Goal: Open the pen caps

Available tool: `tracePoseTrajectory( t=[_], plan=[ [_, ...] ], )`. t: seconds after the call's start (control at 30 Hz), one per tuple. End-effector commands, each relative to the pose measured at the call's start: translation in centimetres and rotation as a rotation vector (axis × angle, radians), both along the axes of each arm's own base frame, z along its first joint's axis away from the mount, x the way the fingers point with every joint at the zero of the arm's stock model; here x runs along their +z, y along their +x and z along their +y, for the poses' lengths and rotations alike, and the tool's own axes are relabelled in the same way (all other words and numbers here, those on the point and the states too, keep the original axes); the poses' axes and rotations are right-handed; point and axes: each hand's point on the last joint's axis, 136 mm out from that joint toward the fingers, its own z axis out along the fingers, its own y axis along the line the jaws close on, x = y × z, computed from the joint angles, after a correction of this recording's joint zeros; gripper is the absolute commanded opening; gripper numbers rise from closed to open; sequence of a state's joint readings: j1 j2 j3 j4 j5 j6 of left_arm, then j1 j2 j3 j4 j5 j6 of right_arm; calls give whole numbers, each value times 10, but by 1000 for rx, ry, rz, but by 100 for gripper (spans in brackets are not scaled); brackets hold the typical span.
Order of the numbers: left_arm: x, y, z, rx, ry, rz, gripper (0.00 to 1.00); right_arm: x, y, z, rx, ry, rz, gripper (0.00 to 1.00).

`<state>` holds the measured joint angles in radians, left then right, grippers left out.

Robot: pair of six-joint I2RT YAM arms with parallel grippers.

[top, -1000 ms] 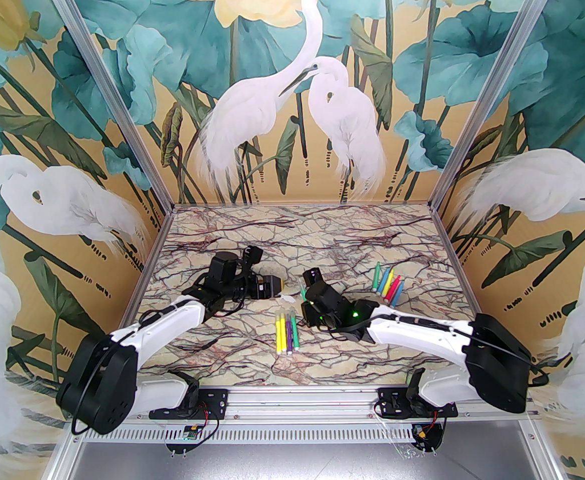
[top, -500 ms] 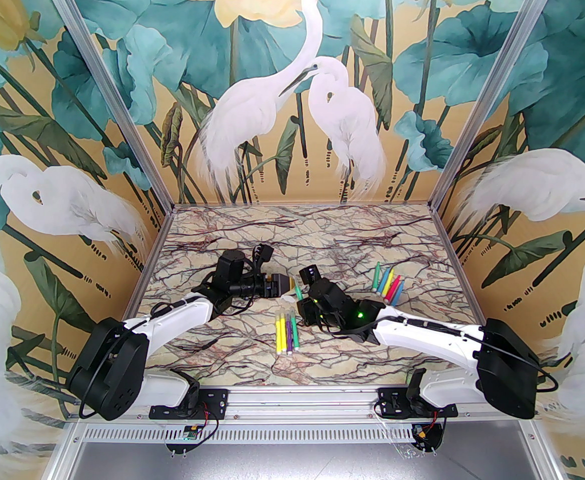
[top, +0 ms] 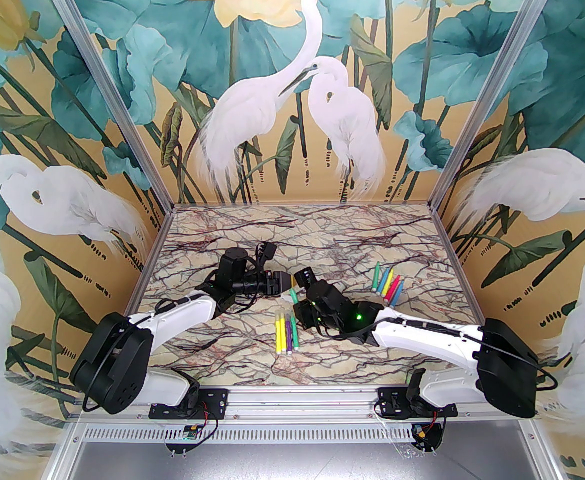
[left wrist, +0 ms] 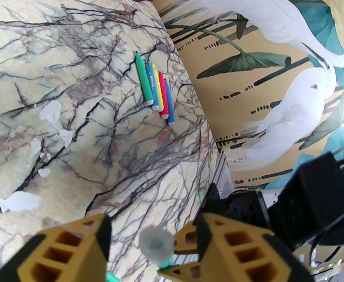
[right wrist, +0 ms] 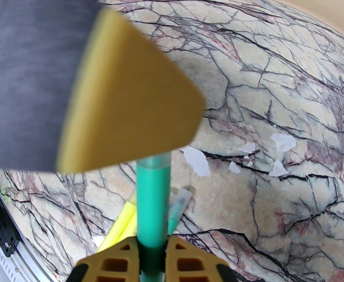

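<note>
Two jaws of left gripper (left wrist: 153,229) stand spread either side of pale cap (left wrist: 155,242), gap showing on one side, no pinch yet. Right gripper (right wrist: 152,245) clamped on teal pen (right wrist: 153,198) body, cap end aimed at left gripper, above table (top: 322,238). Advice: centre cap between pads, squeeze firmly, pull straight along pen axis, right grip unmoving. Four capped pens (top: 286,333) lie just below; five uncapped pens (top: 387,284) well apart, right.

On the middle of the table (top: 322,238), a pen (right wrist: 153,201) sits between the left gripper (left wrist: 153,228) and the right gripper (right wrist: 151,242). A row of pens (top: 285,332) lies just nearer. A second row (top: 387,285) lies to the right, a bit farther.
</note>
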<state>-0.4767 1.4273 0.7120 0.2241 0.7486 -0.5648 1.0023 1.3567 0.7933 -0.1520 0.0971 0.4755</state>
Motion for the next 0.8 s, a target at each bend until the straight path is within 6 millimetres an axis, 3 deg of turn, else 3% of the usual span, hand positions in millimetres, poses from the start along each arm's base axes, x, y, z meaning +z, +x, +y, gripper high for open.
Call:
tracePoseTrajectory(
  t=[0.0, 0.63, 0.77],
  plan=[
    [12, 0, -9, -38, -34, -17, 44, 7, 1, 11, 30, 18, -17, 13],
    [9, 0, -14, -53, -39, 6, 12, 11, 4, 6, 7, 14, -49, 14],
    [13, -1, -14, -55, -43, 1, 10, 9, 5, 3, -6, 11, -50, 29]
  ],
)
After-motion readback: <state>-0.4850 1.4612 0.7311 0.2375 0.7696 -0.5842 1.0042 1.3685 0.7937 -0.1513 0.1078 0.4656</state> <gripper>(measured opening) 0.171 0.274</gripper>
